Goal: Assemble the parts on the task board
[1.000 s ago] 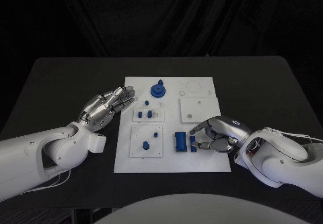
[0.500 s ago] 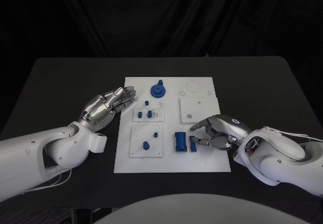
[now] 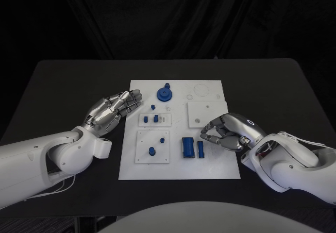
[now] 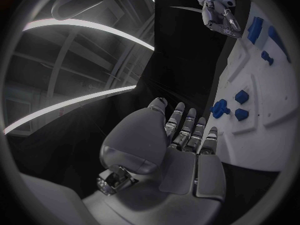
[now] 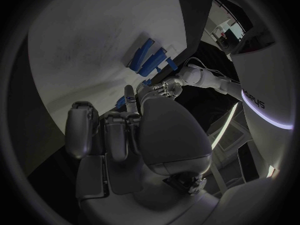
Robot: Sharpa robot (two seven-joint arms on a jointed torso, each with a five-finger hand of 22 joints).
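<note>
White task board (image 3: 210, 167) on black worktop (image 3: 63, 87); blue parts (image 3: 189, 147) lie flat on board. Left robot hand (image 3: 112, 110) beside board, fingers spread, empty. Right robot hand (image 3: 227, 132) over board, fingers curled, empty.

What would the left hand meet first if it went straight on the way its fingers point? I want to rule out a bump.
Probably the round blue part on the task board, though the left hand may pass above it.

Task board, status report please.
Left robot hand open beside board. Right robot hand curled, holding nothing, next to two blue bars lying flat. Nothing in the way.
</note>
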